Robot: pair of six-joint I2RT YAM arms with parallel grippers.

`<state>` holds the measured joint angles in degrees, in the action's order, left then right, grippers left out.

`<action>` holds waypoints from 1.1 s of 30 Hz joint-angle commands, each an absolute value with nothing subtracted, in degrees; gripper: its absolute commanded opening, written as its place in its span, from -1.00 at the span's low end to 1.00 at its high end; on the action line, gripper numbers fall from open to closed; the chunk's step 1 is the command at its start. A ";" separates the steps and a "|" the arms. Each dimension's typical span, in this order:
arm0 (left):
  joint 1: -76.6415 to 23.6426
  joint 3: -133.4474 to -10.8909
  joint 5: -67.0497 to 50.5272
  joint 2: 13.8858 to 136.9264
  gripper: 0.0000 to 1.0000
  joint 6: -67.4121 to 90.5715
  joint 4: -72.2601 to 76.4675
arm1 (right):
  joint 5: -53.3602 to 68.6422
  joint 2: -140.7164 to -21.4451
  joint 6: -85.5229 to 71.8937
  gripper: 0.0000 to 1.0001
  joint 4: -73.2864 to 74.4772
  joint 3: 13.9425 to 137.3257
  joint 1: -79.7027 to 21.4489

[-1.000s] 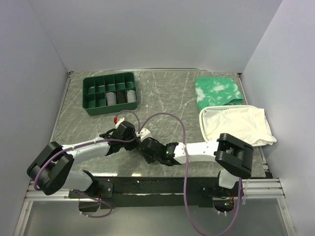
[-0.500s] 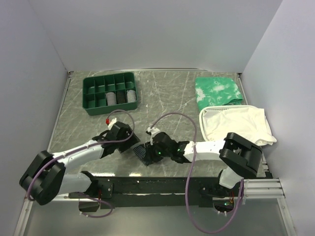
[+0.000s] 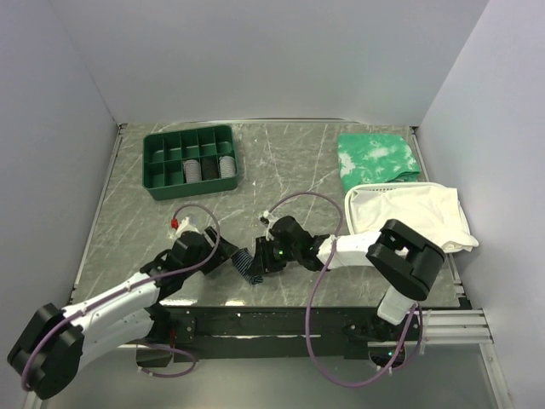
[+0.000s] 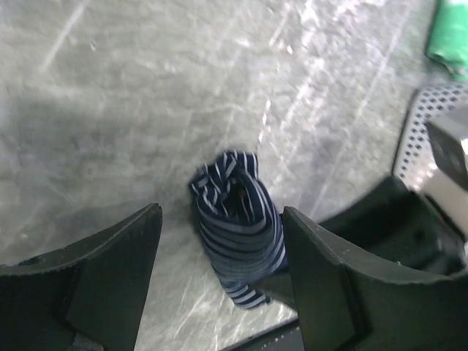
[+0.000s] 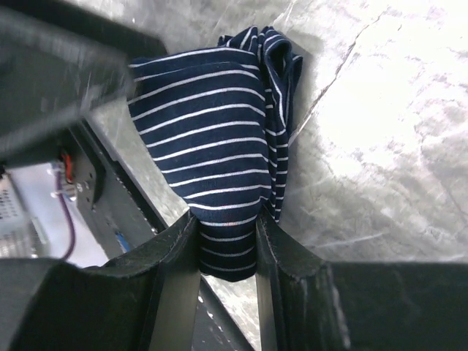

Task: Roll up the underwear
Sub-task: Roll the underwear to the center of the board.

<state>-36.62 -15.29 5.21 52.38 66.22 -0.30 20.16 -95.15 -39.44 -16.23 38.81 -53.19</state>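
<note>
The underwear point(image 3: 246, 263) is a small navy bundle with light pinstripes, rolled up near the table's front edge. My right gripper point(image 3: 258, 261) is shut on the underwear; in the right wrist view the two fingers pinch its lower end point(image 5: 223, 219). My left gripper point(image 3: 220, 262) is open just left of it, touching nothing. In the left wrist view the rolled underwear point(image 4: 238, 223) lies between and beyond the open left gripper point(image 4: 223, 281), with a right finger against its lower end.
A green divided tray point(image 3: 189, 161) with rolled items stands at the back left. A green-and-white mottled cloth point(image 3: 377, 158) lies at the back right. A white cloth in a mesh basket point(image 3: 409, 217) is on the right. The table's front edge point(image 3: 255, 300) is close by.
My left gripper has shifted slightly to the left, still close beside the underwear. My right gripper has shifted slightly with the underwear still held, which looks more bundled.
</note>
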 commanded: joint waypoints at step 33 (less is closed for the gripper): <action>-46.76 -15.38 15.38 67.67 0.19 73.74 14.24 | 30.31 -100.20 -41.84 -0.58 -19.42 35.77 -47.11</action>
